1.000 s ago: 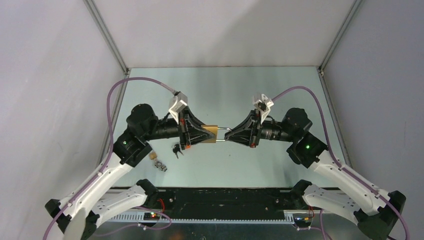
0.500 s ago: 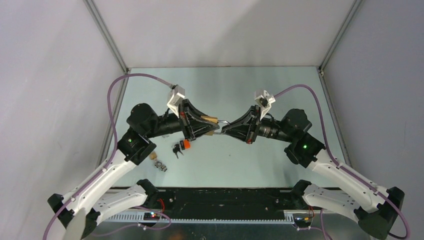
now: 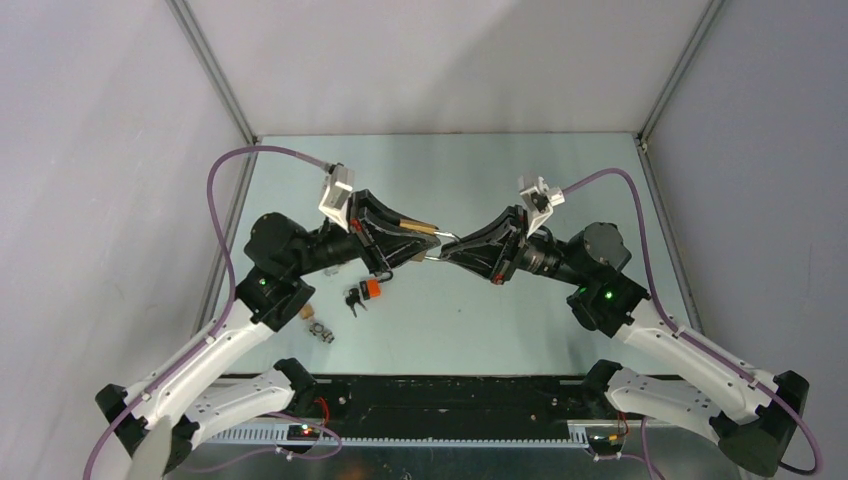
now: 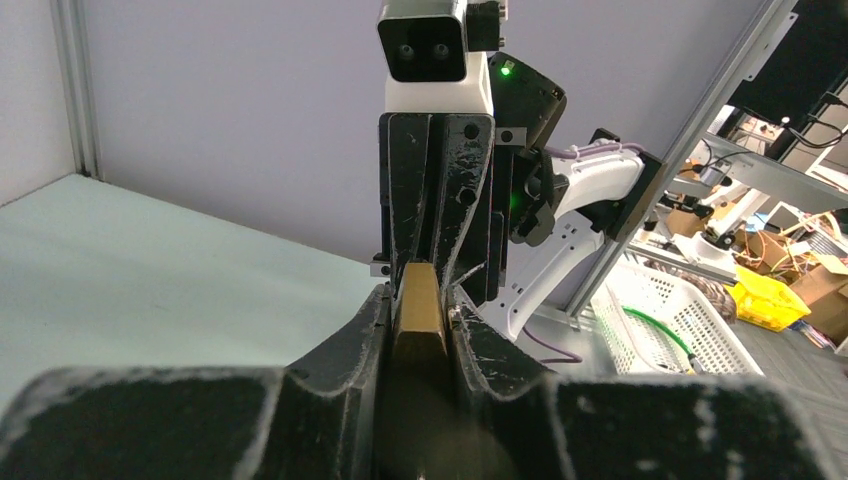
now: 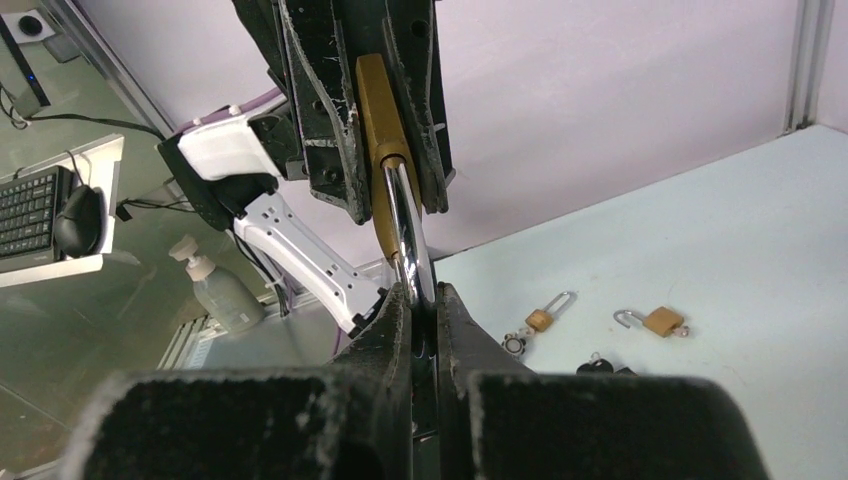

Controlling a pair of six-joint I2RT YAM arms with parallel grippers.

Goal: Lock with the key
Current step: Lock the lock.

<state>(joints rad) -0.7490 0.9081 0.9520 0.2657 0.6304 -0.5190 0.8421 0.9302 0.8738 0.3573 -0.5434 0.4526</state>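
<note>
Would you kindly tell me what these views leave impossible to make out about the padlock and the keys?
- Padlock keyhole: hidden in every view by the fingers of the left gripper.
- Shackle, clamped in the right gripper: edge-on in the right wrist view, so latched or open is unclear.
- Keys: too small in the top view to make out their teeth.

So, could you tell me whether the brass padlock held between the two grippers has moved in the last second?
Yes. The brass padlock has shifted toward the far edge of the table, away from the black keys lying on it.
</note>
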